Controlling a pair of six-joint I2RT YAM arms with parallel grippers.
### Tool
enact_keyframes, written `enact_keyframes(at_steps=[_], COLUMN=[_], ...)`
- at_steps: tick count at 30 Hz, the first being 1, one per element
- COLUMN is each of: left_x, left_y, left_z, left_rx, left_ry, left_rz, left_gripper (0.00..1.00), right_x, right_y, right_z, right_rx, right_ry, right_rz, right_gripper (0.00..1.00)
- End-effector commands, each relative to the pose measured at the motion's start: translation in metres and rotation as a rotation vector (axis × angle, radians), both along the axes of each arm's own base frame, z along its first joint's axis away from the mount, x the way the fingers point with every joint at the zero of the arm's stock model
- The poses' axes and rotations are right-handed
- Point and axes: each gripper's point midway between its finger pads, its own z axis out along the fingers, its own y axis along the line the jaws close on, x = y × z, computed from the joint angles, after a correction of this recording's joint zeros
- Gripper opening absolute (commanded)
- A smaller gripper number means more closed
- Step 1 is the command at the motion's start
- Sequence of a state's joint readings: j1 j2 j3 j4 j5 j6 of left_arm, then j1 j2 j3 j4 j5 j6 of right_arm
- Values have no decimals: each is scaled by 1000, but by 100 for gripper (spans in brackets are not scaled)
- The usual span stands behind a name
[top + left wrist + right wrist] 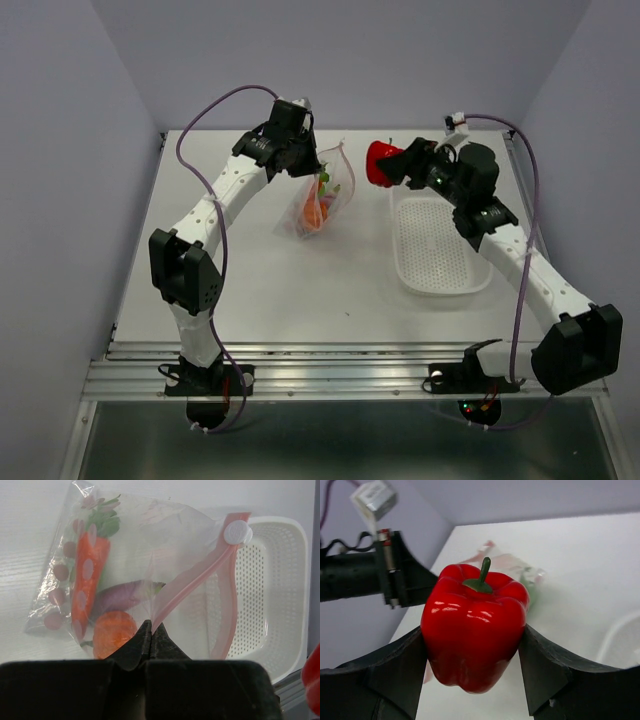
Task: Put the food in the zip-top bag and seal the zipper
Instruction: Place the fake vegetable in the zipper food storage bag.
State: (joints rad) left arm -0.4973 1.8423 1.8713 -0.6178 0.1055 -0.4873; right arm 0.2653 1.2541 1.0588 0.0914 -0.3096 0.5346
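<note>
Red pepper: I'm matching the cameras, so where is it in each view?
Top external: red pepper upper centre-right, beyond the basket.
Left wrist: red sliver at the lower right edge, likely it.
Right wrist: centre, clamped between the fingers.
Shared landmark: the zip-top bag.

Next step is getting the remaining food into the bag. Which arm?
Right. The right gripper is shut on the pepper, close to the open bag. The left gripper pinches the bag's edge and holds it up, so it is not free.
</note>
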Motion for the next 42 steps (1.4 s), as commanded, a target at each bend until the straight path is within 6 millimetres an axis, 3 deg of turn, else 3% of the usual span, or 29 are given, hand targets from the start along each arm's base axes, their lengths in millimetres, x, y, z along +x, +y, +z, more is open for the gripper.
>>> enact_keyframes(at_steps=[1, 2, 6, 7, 8, 12, 18, 26, 29, 33, 36, 42], left_x=[-4, -4, -5, -5, -4, -6, -7, -7, -7, -7, -7, -6], left_y=[-3, -3, -1, -1, 0, 0, 0, -1, -1, -2, -2, -2], left_z=[28, 28, 29, 28, 30, 30, 32, 34, 33, 35, 34, 30], left_rx=[-35, -35, -32, -30, -30, -32, -36, -42, -41, -44, -44, -39], left_ry=[-58, -56, -58, -57, -60, -58, -62, -63, -60, -63, -65, -55], left_rz=[-18, -18, -14, -12, -9, -9, -11, -17, -17, -19, -18, -18], left_gripper=[0, 0, 0, 0, 0, 0, 0, 0, 0, 0, 0, 0], right_x=[-19, -19, -16, -6, -10, 7, 18, 26, 32, 31, 32, 29], right_y=[70, 80, 106, 103, 109, 107, 108, 124, 122, 130, 132, 136], right_z=[61, 70, 61, 56, 56, 31, -3, -28, -36, -51, -51, -39], right_rx=[22, 22, 2, 0, 0, -24, -63, -94, -129, -198, -217, -222], right_ry=[-213, -230, -201, -181, -178, -98, -14, 49, 62, 105, 102, 87], right_rz=[244, 264, 265, 215, 232, 108, 41, 33, -9, -26, -12, 3], right_gripper=[36, 36, 36, 36, 36, 36, 35, 36, 41, 66, 78, 92])
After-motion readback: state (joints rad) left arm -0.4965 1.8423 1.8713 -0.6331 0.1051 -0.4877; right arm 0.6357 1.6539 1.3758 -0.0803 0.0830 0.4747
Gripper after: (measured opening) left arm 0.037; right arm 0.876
